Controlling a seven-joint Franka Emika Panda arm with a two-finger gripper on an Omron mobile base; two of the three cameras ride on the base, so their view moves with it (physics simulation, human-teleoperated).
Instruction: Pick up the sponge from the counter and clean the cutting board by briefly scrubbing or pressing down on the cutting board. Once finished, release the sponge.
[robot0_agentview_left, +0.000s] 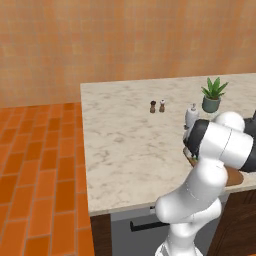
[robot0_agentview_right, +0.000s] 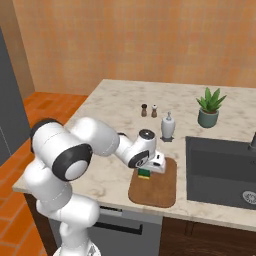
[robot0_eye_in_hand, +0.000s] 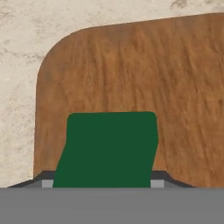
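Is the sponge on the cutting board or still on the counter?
On the cutting board: the sponge sits over its wood under the gripper, not the counter.

plant: green leaves in a grey-green pot (robot0_agentview_right: 209, 111), standing at the back, near the sink
sink: dark basin (robot0_agentview_right: 222, 172) set in at the right
shakers: two small ones (robot0_agentview_right: 149, 110), side by side, one dark, one white-topped
bottle: white soap dispenser (robot0_agentview_right: 168, 126), upright
floor: orange tiles (robot0_agentview_left: 40, 170)
wall: orange-tan (robot0_agentview_left: 125, 40)

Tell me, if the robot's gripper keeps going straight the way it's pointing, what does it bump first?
Probably the cutting board. The gripper points down with the sponge between its jaws, right over the board, so the sponge would likely press into the wood first.
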